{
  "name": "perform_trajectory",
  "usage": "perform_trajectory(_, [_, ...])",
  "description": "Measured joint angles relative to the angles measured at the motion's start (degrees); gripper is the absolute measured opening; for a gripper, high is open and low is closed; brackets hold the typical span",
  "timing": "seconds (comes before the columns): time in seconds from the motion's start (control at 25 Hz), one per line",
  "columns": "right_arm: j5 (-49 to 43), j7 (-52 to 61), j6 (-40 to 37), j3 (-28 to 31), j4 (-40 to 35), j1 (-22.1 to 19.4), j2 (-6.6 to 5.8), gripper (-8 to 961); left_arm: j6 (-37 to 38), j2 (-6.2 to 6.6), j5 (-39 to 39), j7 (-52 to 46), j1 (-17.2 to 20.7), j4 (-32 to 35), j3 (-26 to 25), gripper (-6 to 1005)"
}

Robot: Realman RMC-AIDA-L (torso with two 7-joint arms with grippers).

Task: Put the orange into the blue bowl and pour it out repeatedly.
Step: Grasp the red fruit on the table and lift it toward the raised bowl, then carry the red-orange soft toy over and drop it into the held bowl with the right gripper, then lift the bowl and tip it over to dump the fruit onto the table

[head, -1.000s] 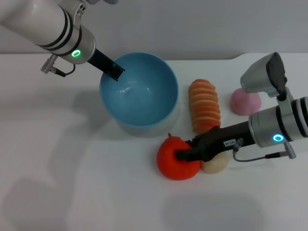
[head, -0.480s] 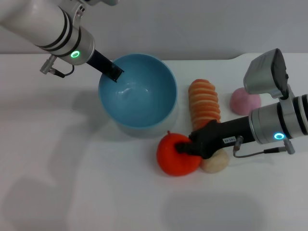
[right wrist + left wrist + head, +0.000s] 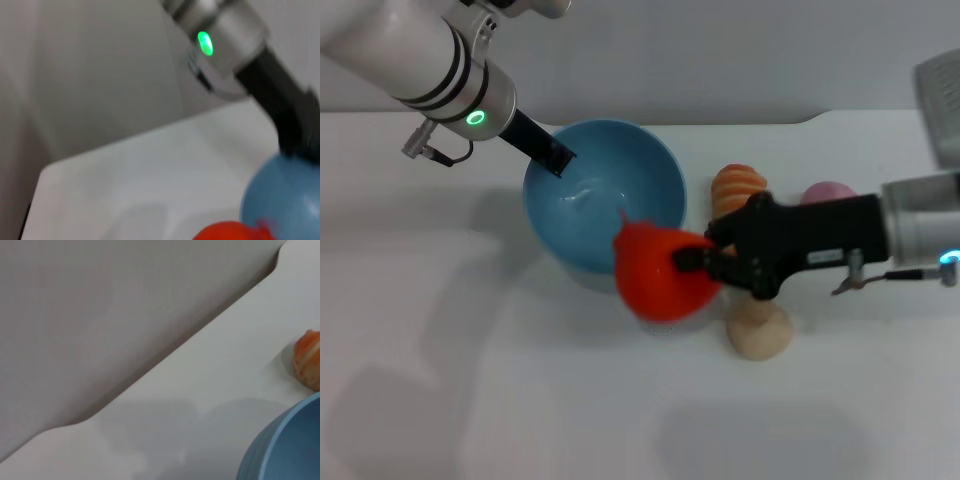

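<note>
On the white counter (image 3: 440, 400), the right gripper (image 3: 692, 258), jaws clamped on the orange (image 3: 655, 270), has lifted it off the surface to the blue bowl (image 3: 590, 200) rim; dropping in likely follows. The left gripper's (image 3: 558, 157) jaws pinch the far rim.

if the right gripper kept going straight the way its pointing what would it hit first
The right gripper, shut on the orange and raised off the table, points toward the robot's left. Going straight on, the orange would probably meet the near rim of the blue bowl, or pass just above it; depth is unclear from the head view.
</note>
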Motion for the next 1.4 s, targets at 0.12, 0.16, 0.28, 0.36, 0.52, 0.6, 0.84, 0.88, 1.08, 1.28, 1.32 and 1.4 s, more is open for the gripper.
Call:
perform_trajectory(0.12, [1.8, 0.5, -4.4, 1.7, -6.8, -1.9, -0.06, 38, 1.9, 0.02, 0.0, 0.4, -0.5, 0.0, 0.0, -1])
perform_trajectory(0.16, [1.9, 0.5, -5.4, 2.4, -8.0, -2.1, -0.08, 36, 2.9, 0.00, 0.0, 0.5, -0.8, 0.0, 0.1, -1])
perform_trajectory(0.28, [2.1, 0.8, -7.1, 5.2, -11.0, -2.9, -0.13, 28, 5.9, -0.21, -0.5, 0.5, -1.5, 0.2, 1.3, -1])
perform_trajectory(0.36, [2.1, 0.8, -7.2, 6.4, -11.4, -3.2, -0.14, 23, 7.1, -0.28, -1.0, 0.3, -1.7, 0.6, 2.6, -1])
perform_trajectory(0.52, [2.0, 0.8, -5.9, 7.0, -9.6, -3.0, -0.15, 24, 8.3, -0.29, -4.3, 0.7, -1.9, 0.7, 4.3, 0])
perform_trajectory(0.6, [1.9, 0.8, -4.8, 7.0, -7.6, -2.6, -0.14, 26, 8.0, -0.30, -5.9, 0.8, -1.7, 0.8, 4.9, 0])
perform_trajectory(0.84, [2.0, 3.4, -0.8, 7.0, 0.0, 0.3, -0.14, 32, 6.8, -0.25, -6.8, 1.0, -1.0, 0.6, 6.1, 0])
perform_trajectory(0.88, [1.9, 4.4, 0.0, 7.1, 0.9, 0.7, -0.16, 33, 6.7, -0.23, -6.9, 1.0, -1.0, 0.6, 6.3, 0])
perform_trajectory(1.08, [1.7, 5.3, 1.9, 6.6, 1.4, 0.7, -0.15, 107, 5.5, -0.20, -7.0, 1.0, -0.7, 0.5, 6.4, -1])
perform_trajectory(1.28, [1.5, 5.6, 2.0, 6.9, 1.4, 0.5, -0.16, 302, 3.9, -0.19, -7.0, 1.1, -0.1, 0.4, 6.5, -1])
perform_trajectory(1.32, [1.6, 5.6, 2.1, 7.1, 1.1, 0.2, -0.16, 321, 3.6, -0.19, -7.0, 1.1, 0.0, 0.4, 6.6, -1])
perform_trajectory(1.4, [1.7, 5.6, 2.2, 8.2, 0.0, -0.5, -0.15, 358, 2.7, -0.16, -7.0, 1.1, 0.1, 0.4, 6.6, -1])
